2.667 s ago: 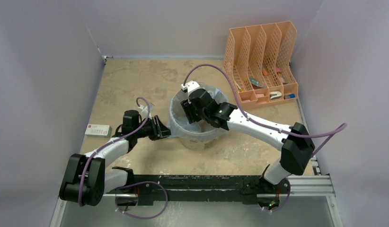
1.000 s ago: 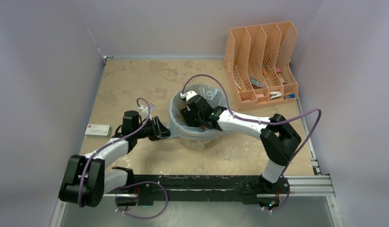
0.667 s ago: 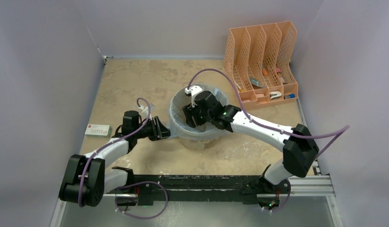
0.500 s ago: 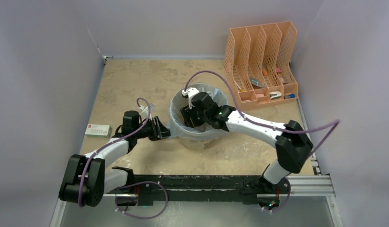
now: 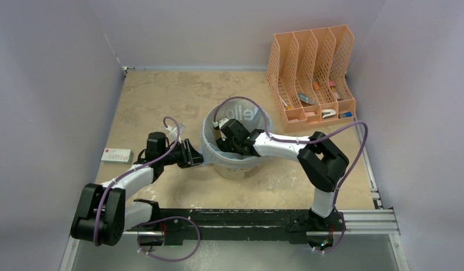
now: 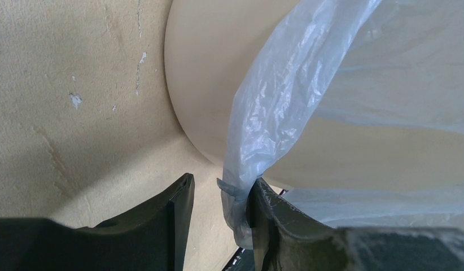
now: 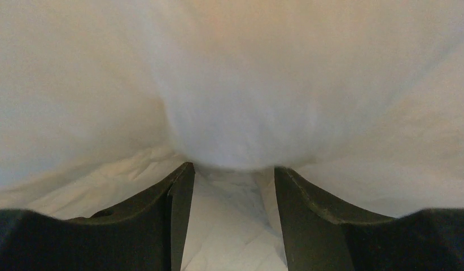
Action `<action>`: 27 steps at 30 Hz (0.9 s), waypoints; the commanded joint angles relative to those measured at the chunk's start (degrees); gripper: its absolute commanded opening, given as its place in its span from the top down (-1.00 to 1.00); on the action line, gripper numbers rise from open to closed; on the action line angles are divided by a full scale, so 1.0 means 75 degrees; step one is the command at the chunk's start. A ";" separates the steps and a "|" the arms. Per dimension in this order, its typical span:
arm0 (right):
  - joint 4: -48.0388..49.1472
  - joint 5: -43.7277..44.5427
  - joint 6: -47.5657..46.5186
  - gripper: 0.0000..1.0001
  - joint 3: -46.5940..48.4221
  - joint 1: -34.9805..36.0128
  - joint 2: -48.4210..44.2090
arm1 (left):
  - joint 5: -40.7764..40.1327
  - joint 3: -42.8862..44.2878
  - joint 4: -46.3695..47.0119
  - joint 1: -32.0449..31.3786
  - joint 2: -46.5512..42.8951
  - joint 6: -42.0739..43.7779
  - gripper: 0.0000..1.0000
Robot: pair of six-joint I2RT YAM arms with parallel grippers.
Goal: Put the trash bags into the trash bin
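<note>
At table (image 5: pixel 162 101) centre, the trash bin (image 5: pixel 236 168) stands upright with the trash bag (image 5: pixel 248 113) lining it, its film folded out over the rim. Just beside the bin's left wall sits the left gripper (image 5: pixel 193 153), jaws partly closed. The bag's hanging edge touches one finger (image 6: pixel 269 226) and is not pinched. Inside the bin, the right gripper (image 5: pixel 225 140) has its jaws spread against the film.
</note>
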 commanded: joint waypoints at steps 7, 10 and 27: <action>-0.1501 -0.0113 -0.0024 -0.18 0.0450 0.0061 0.0066 | 0.0022 -0.0004 0.0170 0.0045 -0.0448 -0.0174 0.24; -0.1908 -0.0007 0.0075 -0.17 0.0714 0.0067 -0.0024 | 0.0075 -0.0079 0.0166 0.0044 -0.0608 -0.0295 0.25; -0.0993 -0.0436 0.0304 -0.17 0.0537 0.0069 -0.1433 | 0.0031 -0.0208 0.0147 0.0045 -0.0631 -0.0227 0.25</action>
